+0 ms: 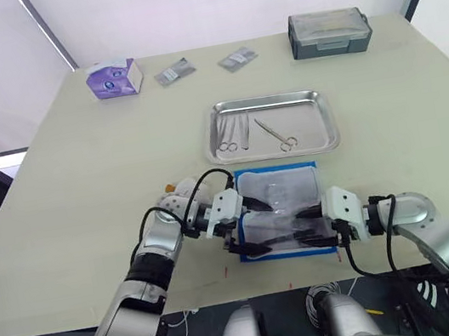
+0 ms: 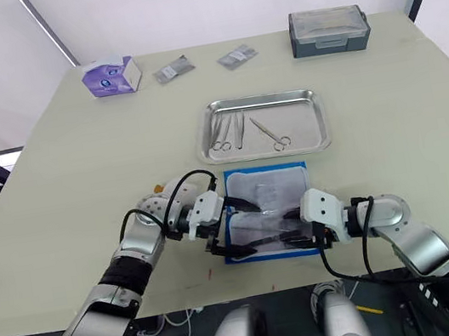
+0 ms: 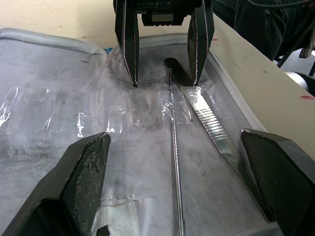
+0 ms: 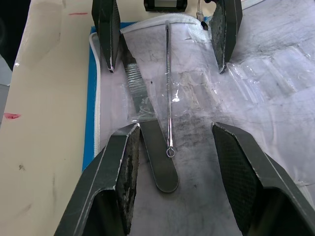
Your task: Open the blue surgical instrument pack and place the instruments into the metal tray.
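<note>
- The pack is seen lying open at lower centre, below the tray (three tools already inside).
- Two thin, stiff, slippery instruments remain on the lining, best pinched mid-shaft.
- Left gripper and right gripper are spread, empty, facing across them.

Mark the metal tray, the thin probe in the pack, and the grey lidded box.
metal tray (image 1: 330, 116), left eye view, bare floor near its right rim.
thin probe (image 3: 174, 147), left wrist view, mid-shaft.
grey lidded box (image 1: 328, 30), left eye view, lid centre.
</note>
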Available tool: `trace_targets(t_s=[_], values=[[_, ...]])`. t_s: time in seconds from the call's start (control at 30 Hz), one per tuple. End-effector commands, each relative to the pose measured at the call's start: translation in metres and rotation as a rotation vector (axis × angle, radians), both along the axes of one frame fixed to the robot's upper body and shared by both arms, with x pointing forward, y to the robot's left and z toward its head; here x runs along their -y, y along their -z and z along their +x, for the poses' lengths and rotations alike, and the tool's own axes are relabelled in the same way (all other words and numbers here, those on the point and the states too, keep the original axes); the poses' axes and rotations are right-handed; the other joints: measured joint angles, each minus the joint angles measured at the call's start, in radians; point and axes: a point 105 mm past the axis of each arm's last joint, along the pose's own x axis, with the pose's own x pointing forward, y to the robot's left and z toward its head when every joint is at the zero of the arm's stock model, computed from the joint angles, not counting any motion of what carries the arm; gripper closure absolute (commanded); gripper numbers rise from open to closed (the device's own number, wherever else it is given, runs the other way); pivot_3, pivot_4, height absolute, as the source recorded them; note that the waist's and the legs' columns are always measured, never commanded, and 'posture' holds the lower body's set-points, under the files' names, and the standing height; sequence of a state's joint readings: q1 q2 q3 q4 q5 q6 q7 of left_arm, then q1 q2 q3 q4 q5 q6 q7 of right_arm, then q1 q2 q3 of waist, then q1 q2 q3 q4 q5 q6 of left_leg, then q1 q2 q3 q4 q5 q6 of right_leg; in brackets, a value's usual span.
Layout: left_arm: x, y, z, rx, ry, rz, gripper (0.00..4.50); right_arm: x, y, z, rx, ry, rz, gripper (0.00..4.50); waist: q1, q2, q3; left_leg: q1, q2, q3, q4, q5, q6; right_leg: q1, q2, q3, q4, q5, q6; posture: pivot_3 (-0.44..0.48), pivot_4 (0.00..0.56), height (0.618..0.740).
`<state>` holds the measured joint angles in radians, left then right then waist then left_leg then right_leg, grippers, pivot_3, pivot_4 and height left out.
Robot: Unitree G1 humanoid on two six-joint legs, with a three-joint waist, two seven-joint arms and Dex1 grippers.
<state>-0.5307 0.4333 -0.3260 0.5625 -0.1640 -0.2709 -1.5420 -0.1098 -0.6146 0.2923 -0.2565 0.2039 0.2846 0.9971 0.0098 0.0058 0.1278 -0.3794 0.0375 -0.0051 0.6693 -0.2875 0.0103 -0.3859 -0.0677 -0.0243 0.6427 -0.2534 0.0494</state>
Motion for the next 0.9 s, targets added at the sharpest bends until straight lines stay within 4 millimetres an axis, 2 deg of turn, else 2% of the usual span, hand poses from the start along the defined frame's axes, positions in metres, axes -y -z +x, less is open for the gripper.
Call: trace_targets(t_s=[0.03,0.27,0.9], values=[[-0.016,0.049,-0.025,-0.170,0.013,0.176,0.00,0.001,-0.013,-0.010,-0.020,-0.036,0.046,2.10,0.001,0.000,0.000,0.000,0.000,0.000,0.000,0.000,0.000,0.000,0.000,0.000,0.000,0.000,0.000,0.000,0.150,0.727],[-0.014,0.049,-0.026,-0.170,0.016,0.173,0.00,-0.002,-0.026,0.001,-0.007,0.013,0.109,2.10,0.001,0.000,0.000,0.000,0.000,0.000,0.000,0.000,0.000,0.000,0.000,0.000,0.000,0.000,0.000,0.000,0.150,0.727],[-0.015,0.049,-0.025,-0.170,0.016,0.173,0.00,0.004,-0.008,0.017,0.046,0.063,-0.007,2.10,0.001,0.000,0.000,0.000,0.000,0.000,0.000,0.000,0.000,0.000,0.000,0.000,0.000,0.000,0.000,0.000,0.150,0.727]])
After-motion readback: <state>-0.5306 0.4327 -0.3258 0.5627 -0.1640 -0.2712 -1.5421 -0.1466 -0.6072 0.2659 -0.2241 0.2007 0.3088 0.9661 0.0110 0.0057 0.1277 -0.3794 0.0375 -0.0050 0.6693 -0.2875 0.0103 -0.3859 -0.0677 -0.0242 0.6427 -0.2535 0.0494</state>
